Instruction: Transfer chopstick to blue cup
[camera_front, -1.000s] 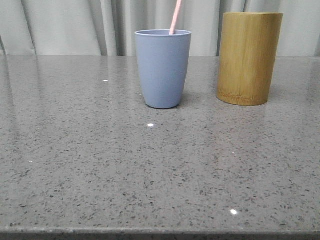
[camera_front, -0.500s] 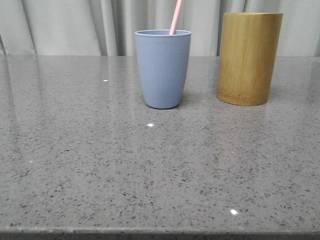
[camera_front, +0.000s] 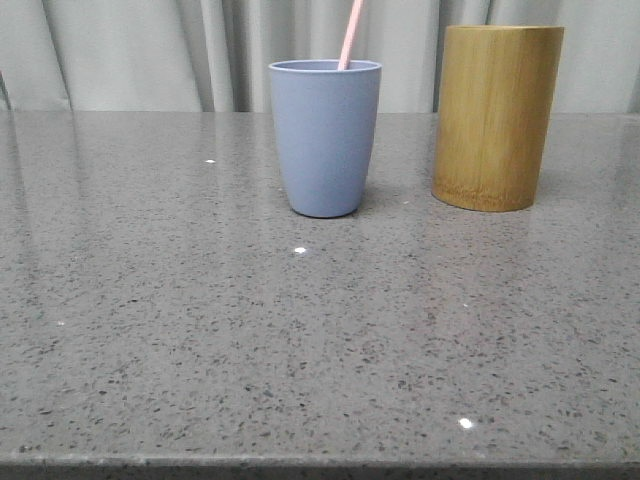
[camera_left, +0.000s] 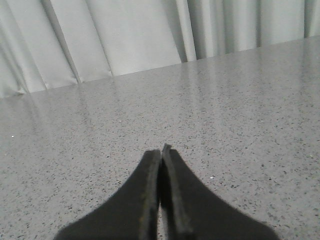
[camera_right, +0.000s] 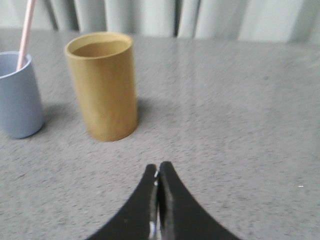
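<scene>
The blue cup (camera_front: 325, 137) stands upright at the middle back of the grey table. A pale pink chopstick (camera_front: 350, 34) stands in it, leaning right and running out of the top of the front view. Cup (camera_right: 17, 96) and chopstick (camera_right: 26, 33) also show in the right wrist view. My right gripper (camera_right: 158, 169) is shut and empty, low over the table, well short of the bamboo holder. My left gripper (camera_left: 161, 151) is shut and empty over bare table. Neither gripper shows in the front view.
A yellow-brown bamboo holder (camera_front: 497, 117) stands right of the blue cup, and looks empty in the right wrist view (camera_right: 102, 85). Pale curtains (camera_front: 150, 50) hang behind the table (camera_front: 300, 340).
</scene>
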